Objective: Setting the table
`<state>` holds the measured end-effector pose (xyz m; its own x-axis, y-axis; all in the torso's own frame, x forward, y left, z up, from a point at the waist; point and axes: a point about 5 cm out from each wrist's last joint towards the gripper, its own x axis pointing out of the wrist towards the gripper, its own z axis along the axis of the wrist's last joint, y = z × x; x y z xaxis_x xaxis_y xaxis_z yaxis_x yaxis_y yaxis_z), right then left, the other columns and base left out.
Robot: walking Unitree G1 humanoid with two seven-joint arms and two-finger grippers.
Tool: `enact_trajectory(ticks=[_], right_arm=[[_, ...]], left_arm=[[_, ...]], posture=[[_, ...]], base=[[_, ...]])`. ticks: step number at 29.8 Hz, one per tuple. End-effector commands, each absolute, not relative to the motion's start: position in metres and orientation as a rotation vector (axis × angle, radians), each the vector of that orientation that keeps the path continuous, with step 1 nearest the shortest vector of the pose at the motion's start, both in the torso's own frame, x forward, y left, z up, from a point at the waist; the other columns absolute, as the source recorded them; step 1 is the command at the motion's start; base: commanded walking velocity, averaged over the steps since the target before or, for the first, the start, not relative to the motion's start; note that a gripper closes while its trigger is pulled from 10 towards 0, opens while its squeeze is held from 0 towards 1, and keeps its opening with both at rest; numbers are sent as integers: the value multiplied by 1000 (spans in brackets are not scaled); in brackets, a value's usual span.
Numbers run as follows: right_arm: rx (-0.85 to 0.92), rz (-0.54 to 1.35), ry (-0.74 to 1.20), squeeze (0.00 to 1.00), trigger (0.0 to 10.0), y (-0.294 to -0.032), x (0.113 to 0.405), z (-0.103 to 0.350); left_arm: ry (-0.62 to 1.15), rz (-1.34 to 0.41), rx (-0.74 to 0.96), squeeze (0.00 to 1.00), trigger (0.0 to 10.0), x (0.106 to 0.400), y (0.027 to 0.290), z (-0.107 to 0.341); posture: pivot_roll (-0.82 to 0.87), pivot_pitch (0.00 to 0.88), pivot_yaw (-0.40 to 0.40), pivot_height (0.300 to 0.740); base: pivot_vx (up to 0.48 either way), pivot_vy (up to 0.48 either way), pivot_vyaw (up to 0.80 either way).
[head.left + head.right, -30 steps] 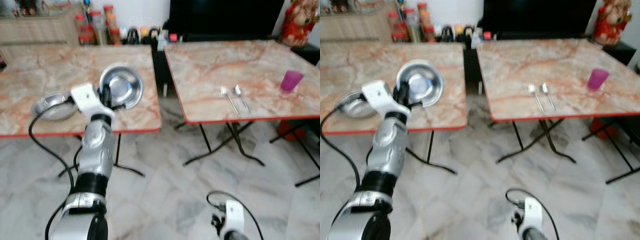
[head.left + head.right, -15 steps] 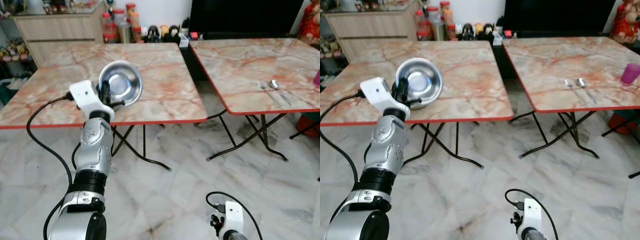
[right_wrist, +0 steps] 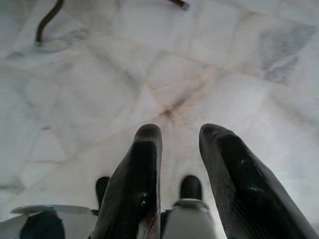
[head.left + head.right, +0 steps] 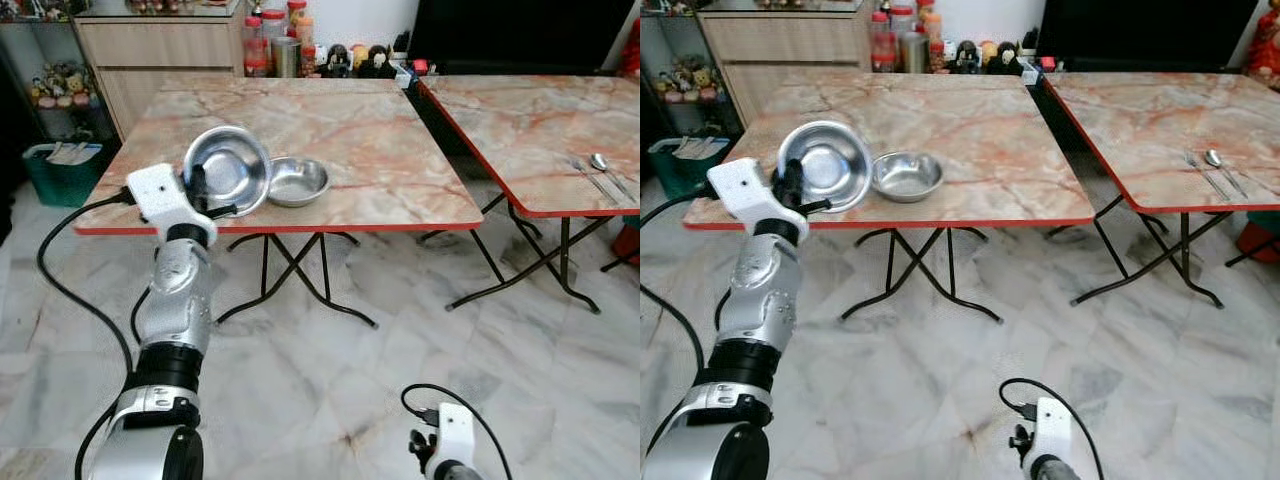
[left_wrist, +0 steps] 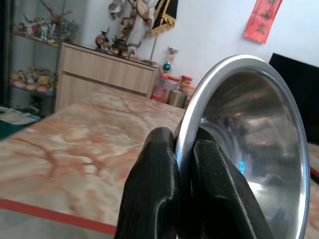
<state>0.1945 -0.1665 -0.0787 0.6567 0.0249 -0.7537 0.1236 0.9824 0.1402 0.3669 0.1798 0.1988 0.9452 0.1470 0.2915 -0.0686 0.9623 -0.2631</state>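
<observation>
Two folding tables [image 4: 380, 130] with pink-veined marble tops and red edging stand on a grey marble-tiled floor [image 4: 330, 370]; a wooden sideboard [image 4: 160, 45] and jars [image 4: 262, 48] line the far wall; left gripper [image 5: 180, 164] clamps the rim of a round, polished steel bowl [image 4: 228, 172], held tilted above the near-left table edge; second steel bowl [image 4: 297, 181] rests just right; fork [image 4: 583, 172] and spoon [image 4: 604, 166] lie on the right table; right gripper [image 3: 179, 164] hangs low, fingers apart, holding nothing.
</observation>
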Motion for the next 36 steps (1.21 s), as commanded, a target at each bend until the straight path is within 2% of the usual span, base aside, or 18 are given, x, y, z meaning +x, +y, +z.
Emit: enact_trajectory(ticks=[1,36], right_arm=[[176,-76,847,0,10000,-173,196,-77],[180,-92,839,0,10000,-174,197,-77]], left_arm=[[-334,60,-263,0,10000,368,169,206],[-333,6,-266,0,10000,367,159,206]], posture=[[-7,0,-30,736],[-6,0,-29,736]], base=[[0,0,0],[364,0,36]])
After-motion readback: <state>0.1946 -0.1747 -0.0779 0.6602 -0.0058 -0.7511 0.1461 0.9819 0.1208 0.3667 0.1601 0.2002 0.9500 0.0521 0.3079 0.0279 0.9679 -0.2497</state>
